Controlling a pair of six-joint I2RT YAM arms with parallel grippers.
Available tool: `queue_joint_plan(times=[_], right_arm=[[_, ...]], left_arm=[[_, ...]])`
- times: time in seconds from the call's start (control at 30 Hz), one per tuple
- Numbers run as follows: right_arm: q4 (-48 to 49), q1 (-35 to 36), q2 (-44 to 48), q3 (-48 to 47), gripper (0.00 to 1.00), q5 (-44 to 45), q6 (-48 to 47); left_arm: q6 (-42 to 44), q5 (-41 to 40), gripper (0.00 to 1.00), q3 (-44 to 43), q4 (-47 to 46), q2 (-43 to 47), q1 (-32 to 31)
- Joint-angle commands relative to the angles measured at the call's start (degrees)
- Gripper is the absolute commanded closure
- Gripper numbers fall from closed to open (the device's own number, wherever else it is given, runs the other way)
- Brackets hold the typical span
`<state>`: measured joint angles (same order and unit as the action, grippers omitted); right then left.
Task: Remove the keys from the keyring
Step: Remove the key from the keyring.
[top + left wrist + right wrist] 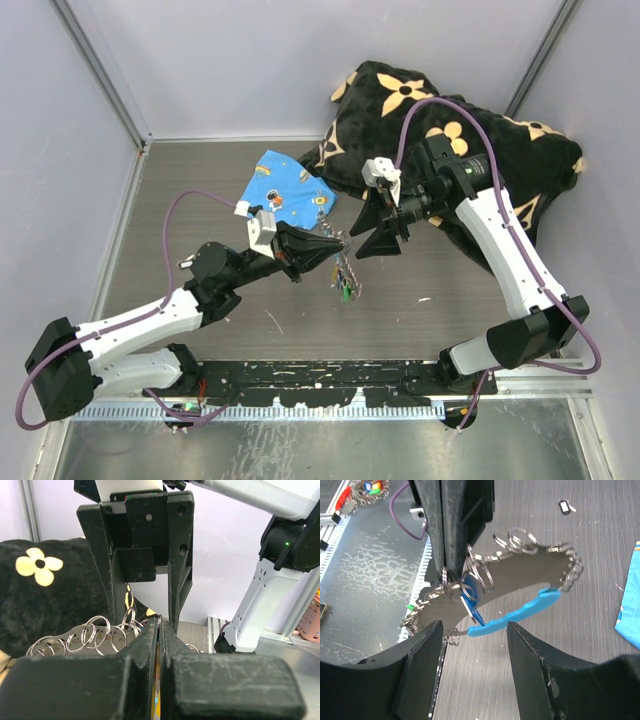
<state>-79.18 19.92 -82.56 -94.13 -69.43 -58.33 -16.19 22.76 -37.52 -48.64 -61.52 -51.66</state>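
1. At the middle of the dark table (pixel 200 200), the keyring (pixel 567 565) hangs between two grippers. It is a flat grey plate edged with silvery split rings and a curved light-blue piece (pixel 520 611), with a blue-headed key (pixel 470 587) hooked on beside the grip.
2. The left gripper (pixel 335 245) has its jaws pressed together on the rings. The right gripper (pixel 362 235) faces it from the right with jaws spread, the low end of the light-blue piece between its fingers.
3. The top view shows a strand trailing toward the near side, ending in a bunch of coloured keys (pixel 347 290). Beyond lie a blue printed cloth (pixel 285 190) and a black flowered cushion (pixel 450 130).
4. Only the right wrist view shows the plate's full outline and a dark-headed key (pixel 564 506) lying well apart on the table.
5. The left wrist view shows rings fanning out left of its closed fingers.
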Motion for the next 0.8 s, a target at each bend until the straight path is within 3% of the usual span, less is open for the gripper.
queue_joint_plan(times=[0.0, 0.47, 0.63, 0.77], right_arm=[[1.64, -0.04, 0.3, -0.53, 0.41, -5.95, -0.39], [6.64, -0.04, 1.35, 4.49, 0.53, -4.31, 2.92], [6.08, 0.03, 1.52, 4.36, 0.7, -5.9, 2.18], [2.02, 0.07, 1.44, 3.28, 0.89, -6.66, -2.37]], left_arm=[[-0.95, 0.23, 1.0, -3.53, -6.48, -0.18, 0.24], [-1.88, 0.02, 1.0, -4.32, -5.98, -0.91, 0.23], [-1.83, -0.33, 1.0, -4.41, -5.94, -1.19, 0.24], [-1.83, -0.9, 1.0, -4.33, -5.61, -1.03, 0.2]])
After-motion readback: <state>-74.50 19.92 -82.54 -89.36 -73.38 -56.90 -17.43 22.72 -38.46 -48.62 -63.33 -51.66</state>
